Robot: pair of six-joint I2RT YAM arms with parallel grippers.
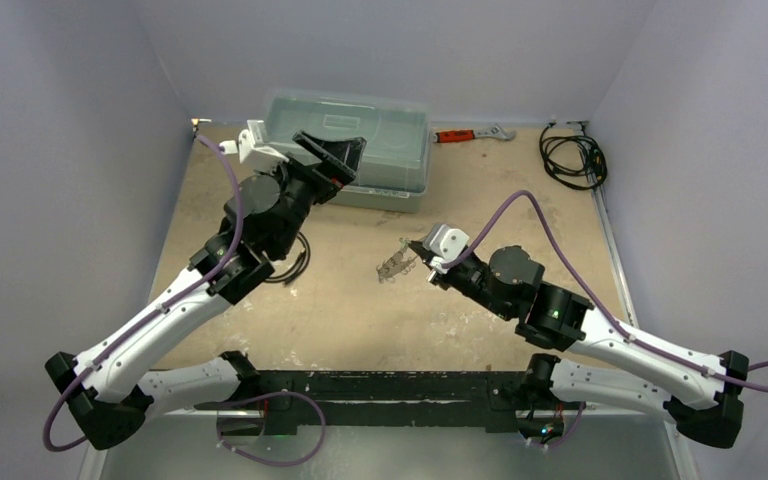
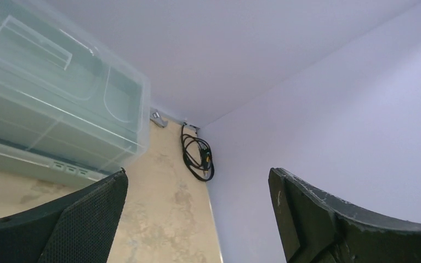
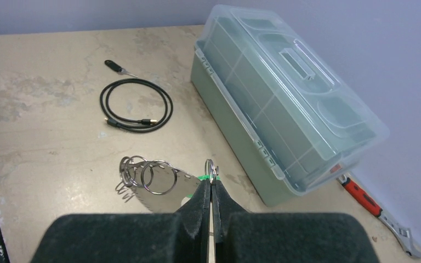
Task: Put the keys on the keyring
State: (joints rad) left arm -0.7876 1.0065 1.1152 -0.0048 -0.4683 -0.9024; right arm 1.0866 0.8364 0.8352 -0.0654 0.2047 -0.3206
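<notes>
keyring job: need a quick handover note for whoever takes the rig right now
Left pincer: open, empty, up near the plastic box.
Right pincer: shut on a small silver loop, green key head beside it, well above the table.
Keyring and its white tag hang in the air from that grip.
Done: cannot tell whether any key is on yet.
Left: thread the keys on, then confirm.

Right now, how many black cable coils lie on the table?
2. A thin black cable loop lies left of centre; a thicker black cable bundle in the far right corner. None seems hidden.
</notes>
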